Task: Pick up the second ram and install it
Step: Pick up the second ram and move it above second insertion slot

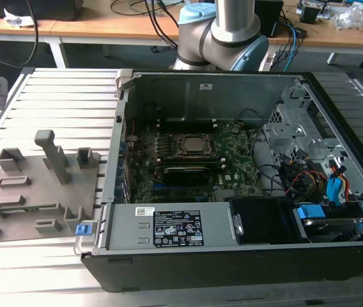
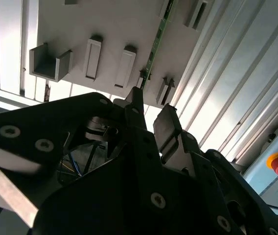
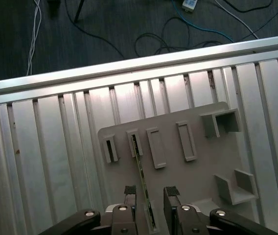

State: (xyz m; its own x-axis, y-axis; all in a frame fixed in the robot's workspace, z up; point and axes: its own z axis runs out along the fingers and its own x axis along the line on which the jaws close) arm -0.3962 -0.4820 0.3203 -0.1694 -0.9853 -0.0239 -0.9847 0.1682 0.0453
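the ram (image 3: 140,161) stands on edge in a slot of the plate (image 3: 202,171). its near end runs into the gap between the jaws, closer to one side than the other. the gripper (image 3: 151,192) is spread apart and grips nothing. a good grasp, i judge, centres first, then closes flat on both faces and lifts straight. the ram is a thin green board. the plate is matte grey plastic with blocky pockets. a ribbed aluminium table (image 3: 56,147) lies beyond the jaws.

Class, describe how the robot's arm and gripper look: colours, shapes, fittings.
The arm is a silver-grey tube with pale blue joint caps. The gripper is black and angular, dotted with silver screw heads, and its two fingers end in dark, rough pads.
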